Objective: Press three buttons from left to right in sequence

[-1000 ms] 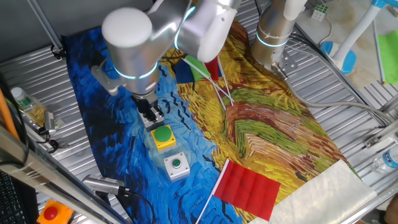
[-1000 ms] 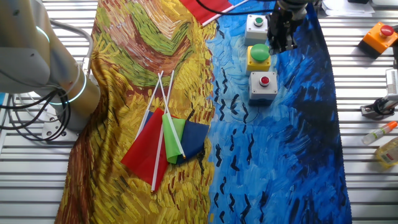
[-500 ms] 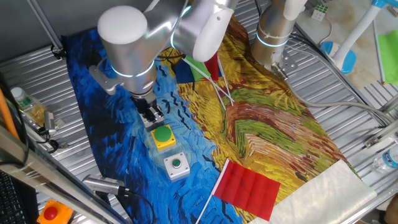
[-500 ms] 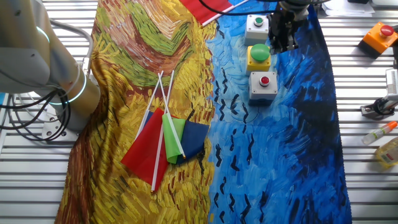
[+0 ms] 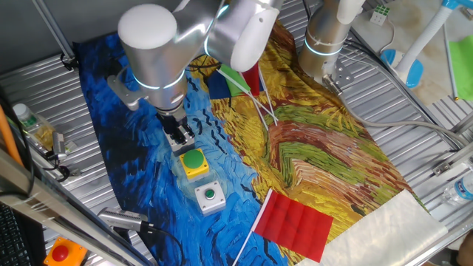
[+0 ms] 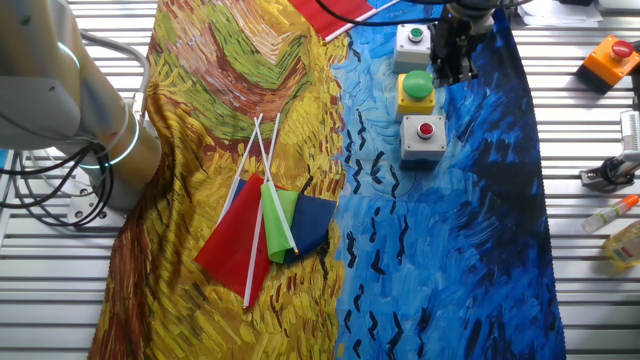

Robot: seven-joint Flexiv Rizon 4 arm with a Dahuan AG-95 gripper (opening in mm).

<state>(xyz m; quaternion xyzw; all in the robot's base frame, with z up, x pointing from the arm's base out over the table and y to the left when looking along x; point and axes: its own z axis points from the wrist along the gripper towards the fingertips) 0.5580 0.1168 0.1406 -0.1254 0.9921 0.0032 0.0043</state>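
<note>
Nearest the camera in one fixed view, an orange box [image 5: 61, 253] with a red button sits on the slatted table [image 5: 414, 122], off the painted cloth [image 5: 310, 159]. Just beyond it on the cloth lies a red flag [image 5: 295, 222], and beside that the grey box with the small green button [image 5: 210, 196]. Next in the row comes the yellow box with the large green button [image 5: 194, 162], touching or nearly touching its neighbour. Behind it the gripper [image 5: 179, 135] hangs low, hiding most of the grey box with the small red button [image 6: 424, 137], which the other fixed view shows plainly at the row's end. In that view the gripper [image 6: 457, 62] stands just beside the yellow box [image 6: 416, 91]; whether its fingers are parted I cannot tell, and they hold nothing visible. Farther back lie crossed small flags [image 5: 236, 81], then the arm's base [image 5: 325, 41].
</note>
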